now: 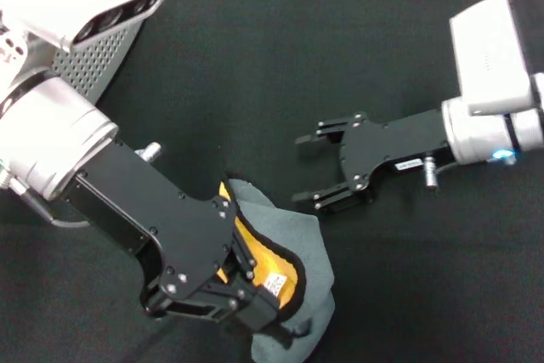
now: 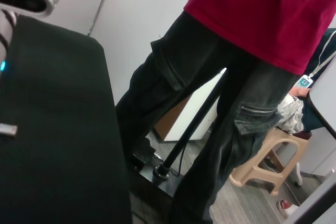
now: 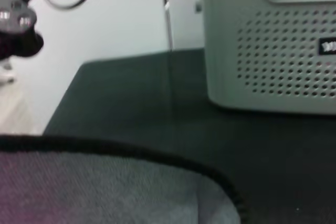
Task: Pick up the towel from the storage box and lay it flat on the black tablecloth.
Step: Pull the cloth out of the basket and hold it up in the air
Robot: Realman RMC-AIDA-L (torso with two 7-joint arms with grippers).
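Note:
The towel (image 1: 306, 248) is bunched over the black tablecloth (image 1: 280, 57) near the front edge, grey side up with a yellow fold and a white tag showing. My left gripper (image 1: 259, 299) holds up the towel's left part, shut on the yellow fold. My right gripper (image 1: 304, 167) hovers open just beyond the towel's far right edge, fingers pointing left. The storage box (image 1: 98, 61) stands at the far left, partly hidden by my left arm. In the right wrist view the towel's grey face (image 3: 105, 192) with its black trim sits close, the storage box (image 3: 273, 51) behind.
A person (image 2: 220, 87) in a red shirt and dark trousers stands beside the table's edge in the left wrist view, with a beige stool (image 2: 268, 161) behind. The tablecloth (image 2: 52, 129) spreads wide to the right of and beyond the towel.

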